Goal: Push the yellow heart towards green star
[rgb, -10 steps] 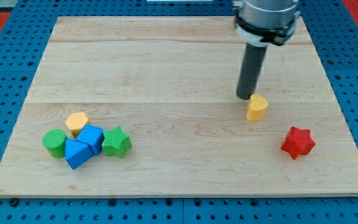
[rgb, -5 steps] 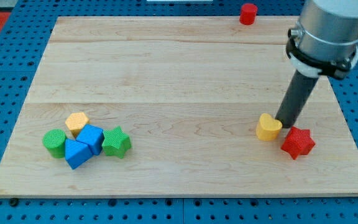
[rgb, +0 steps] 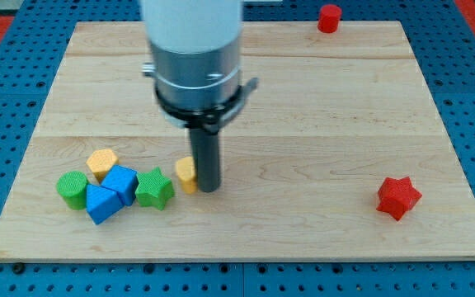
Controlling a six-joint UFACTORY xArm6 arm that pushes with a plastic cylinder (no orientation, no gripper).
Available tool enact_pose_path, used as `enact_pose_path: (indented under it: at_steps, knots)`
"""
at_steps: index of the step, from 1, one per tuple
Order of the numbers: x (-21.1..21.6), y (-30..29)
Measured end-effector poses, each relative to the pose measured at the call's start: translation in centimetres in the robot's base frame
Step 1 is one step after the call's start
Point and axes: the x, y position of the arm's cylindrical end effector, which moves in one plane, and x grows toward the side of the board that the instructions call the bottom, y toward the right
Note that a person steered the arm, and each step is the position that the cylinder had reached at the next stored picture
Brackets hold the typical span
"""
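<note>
The yellow heart (rgb: 186, 174) lies on the wooden board, a short gap to the right of the green star (rgb: 154, 189). My tip (rgb: 209, 188) rests on the board touching the heart's right side and hides part of it. The green star sits at the right end of a cluster at the board's lower left.
The cluster also holds a yellow hexagon-like block (rgb: 101, 162), two blue blocks (rgb: 121, 181) (rgb: 102, 203) and a green cylinder (rgb: 72, 190). A red star (rgb: 398, 197) lies at the lower right. A red cylinder (rgb: 329, 17) stands at the board's top edge.
My tip swept left across the board, pushing the yellow heart from beside the red star to just right of the green star. The red star shifted slightly.
</note>
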Motion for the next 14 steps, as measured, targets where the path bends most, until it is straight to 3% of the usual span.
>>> enact_pose_path:
  at_steps: [1,6,8,9,10,11,12,14]
  knots:
    - [-0.7,-3.3]
    - [-8.6,-2.6]
    - [-6.9,-11.6]
    - [-7.5,-12.8]
    - [-11.2,-12.3]
    - [-10.5,-7.8]
    - [-9.8,-7.5]
    - [-8.2,-15.4]
